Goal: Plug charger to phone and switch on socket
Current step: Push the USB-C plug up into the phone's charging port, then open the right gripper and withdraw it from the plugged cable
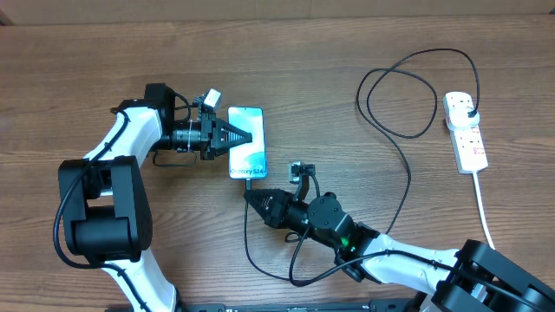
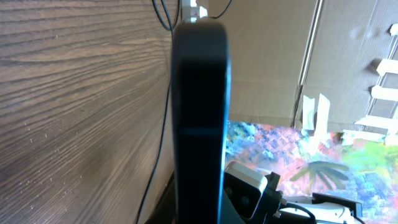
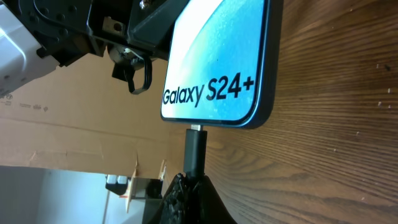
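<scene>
The phone [image 1: 246, 141] is held up above the table with its screen lit, reading "Galaxy S24+" [image 3: 217, 62]. My left gripper [image 1: 232, 136] is shut on the phone's left edge; in the left wrist view the phone [image 2: 199, 112] is a dark slab seen edge-on. My right gripper [image 1: 252, 196] is shut on the charger's connector [image 3: 195, 152]. The connector's metal tip [image 3: 196, 128] meets the phone's bottom edge, and a sliver of metal shows. The charger's black cable [image 1: 408, 173] loops across the table to its plug [image 1: 468, 111] in the white socket [image 1: 468, 143] at the far right.
A white cord [image 1: 486, 212] runs from the socket toward the front right. The black cable makes a loop [image 1: 251, 251] in front of my right arm and a large loop [image 1: 399, 95] at the back right. Cardboard [image 2: 273, 56] stands beyond the table.
</scene>
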